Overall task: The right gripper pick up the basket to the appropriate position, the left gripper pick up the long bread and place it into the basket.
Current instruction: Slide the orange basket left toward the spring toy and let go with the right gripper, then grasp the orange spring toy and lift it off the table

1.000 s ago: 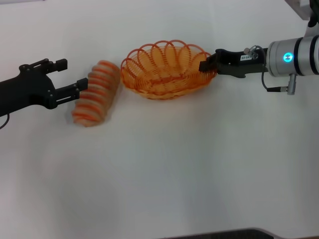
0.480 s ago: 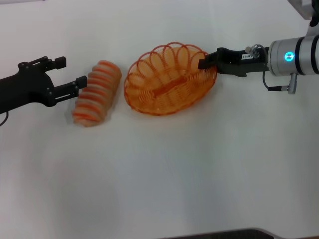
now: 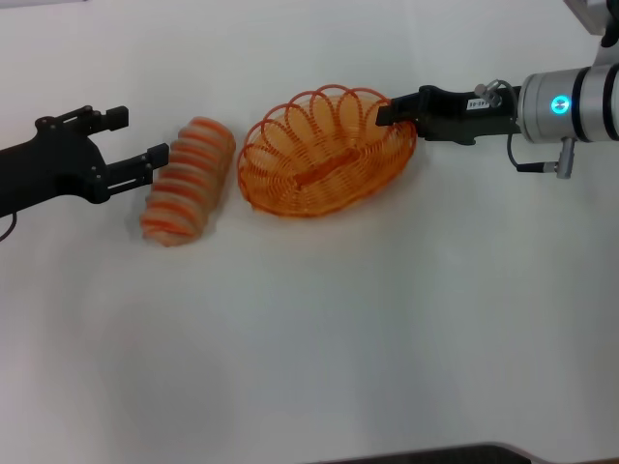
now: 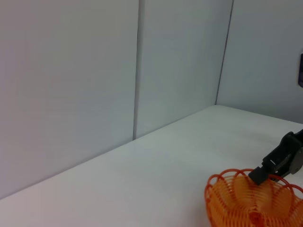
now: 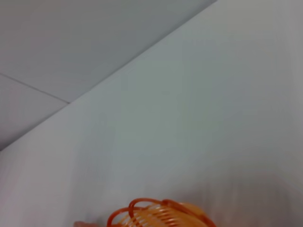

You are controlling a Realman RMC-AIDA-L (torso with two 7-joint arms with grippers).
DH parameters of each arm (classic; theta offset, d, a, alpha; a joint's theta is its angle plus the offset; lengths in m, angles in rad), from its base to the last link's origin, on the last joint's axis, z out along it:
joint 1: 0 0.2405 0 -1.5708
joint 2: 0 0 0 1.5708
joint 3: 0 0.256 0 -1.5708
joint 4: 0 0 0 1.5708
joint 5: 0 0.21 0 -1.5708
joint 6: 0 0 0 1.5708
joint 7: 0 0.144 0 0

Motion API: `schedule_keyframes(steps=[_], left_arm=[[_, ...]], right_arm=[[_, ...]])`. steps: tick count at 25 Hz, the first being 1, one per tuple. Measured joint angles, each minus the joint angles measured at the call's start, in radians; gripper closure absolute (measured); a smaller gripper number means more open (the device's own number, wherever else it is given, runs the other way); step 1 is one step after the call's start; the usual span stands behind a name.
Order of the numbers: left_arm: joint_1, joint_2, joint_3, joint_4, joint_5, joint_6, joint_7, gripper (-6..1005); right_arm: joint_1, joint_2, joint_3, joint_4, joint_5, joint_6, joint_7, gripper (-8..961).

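Right gripper [image 3: 387, 113] is letting go of the right-hand rim of the orange wire basket [image 3: 324, 155], which sits tilted near the middle of the white table [image 3: 309, 338]. Over on the left, the long bread [image 3: 187, 181] lies on the table just beside the basket, not touching it. Left gripper [image 3: 135, 145] has its fingers spread apart, the lower fingertip hovering by the loaf's left side.

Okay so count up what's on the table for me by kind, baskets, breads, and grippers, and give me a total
Baskets: 1, the orange wire basket, its rim being released by the right gripper.
Breads: 1, the long bread, lying on the table.
Grippers: 2, the right one and the left gripper, open beside the bread.
Total: 4.
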Motion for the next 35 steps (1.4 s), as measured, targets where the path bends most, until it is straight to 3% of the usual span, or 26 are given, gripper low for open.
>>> schedule_keyframes(steps=[4,18,29,35], left_arm=[[-0.001,-0.001,-0.001,0.0,0.0,-0.001,-0.001,250],[-0.01,-0.018,-0.067,-0.009,0.0,-0.009,-0.012,249],[-0.028,-0.044,-0.139,-0.022,-0.019,-0.011,-0.053,250],[-0.029,-0.035,-0.144,-0.023,-0.019,-0.024,-0.229,249]], right_arm=[[-0.011,-0.002,0.0,-0.008,0.02,-0.003,-0.013,608],[-0.061,-0.014,0.018,-0.073,0.061,-0.043,-0.044,69],[-0.136,-0.015,0.122,-0.221,0.113,-0.11,-0.193,76],[-0.165,-0.042,0.167,-0.236,0.256,-0.178,-0.398,80]])
